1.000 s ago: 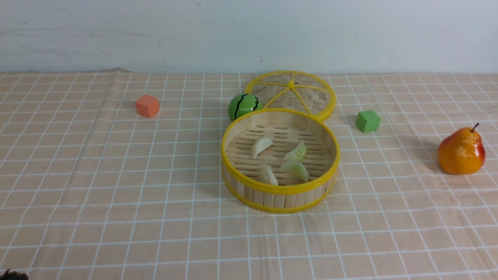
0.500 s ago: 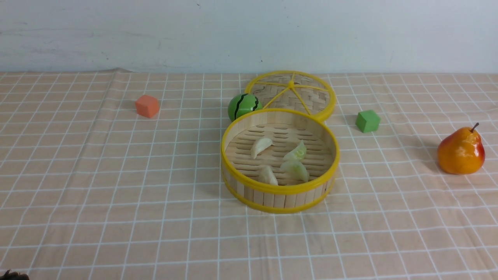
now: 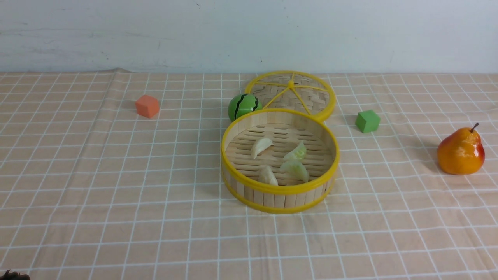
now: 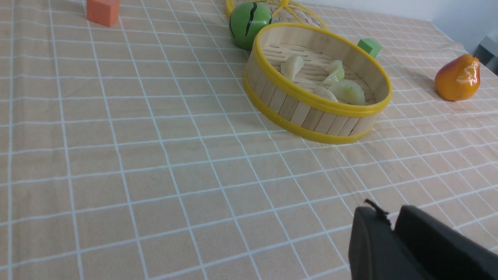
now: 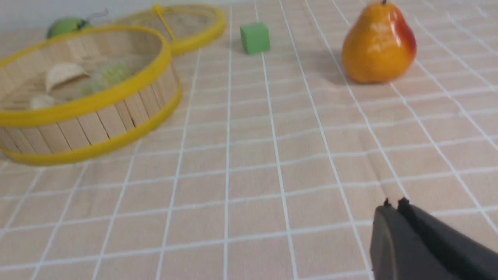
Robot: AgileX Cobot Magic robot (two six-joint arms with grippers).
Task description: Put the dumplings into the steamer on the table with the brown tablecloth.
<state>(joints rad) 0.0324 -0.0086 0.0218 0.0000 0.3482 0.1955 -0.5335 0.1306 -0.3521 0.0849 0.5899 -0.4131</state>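
Observation:
The steamer (image 3: 280,189) stands mid-table on the brown tablecloth (image 3: 116,194). Several dumplings lie on its slat floor: a cream dumpling (image 3: 261,147) at the back, a second cream one (image 3: 268,175) at the front wall, and two pale green dumplings (image 3: 296,152) (image 3: 295,170). In the left wrist view the steamer (image 4: 303,111) is far off, and my left gripper (image 4: 389,216) hangs over bare cloth, its fingers together except for a thin notch at the tips, holding nothing. My right gripper (image 5: 393,203) is shut and empty, well short of the steamer (image 5: 97,124).
The flat woven lid (image 3: 291,93) lies just behind the steamer, beside a green watermelon ball (image 3: 243,105). An orange cube (image 3: 147,105) sits far left, a green cube (image 3: 367,121) to the right, and a pear (image 3: 461,151) near the right edge.

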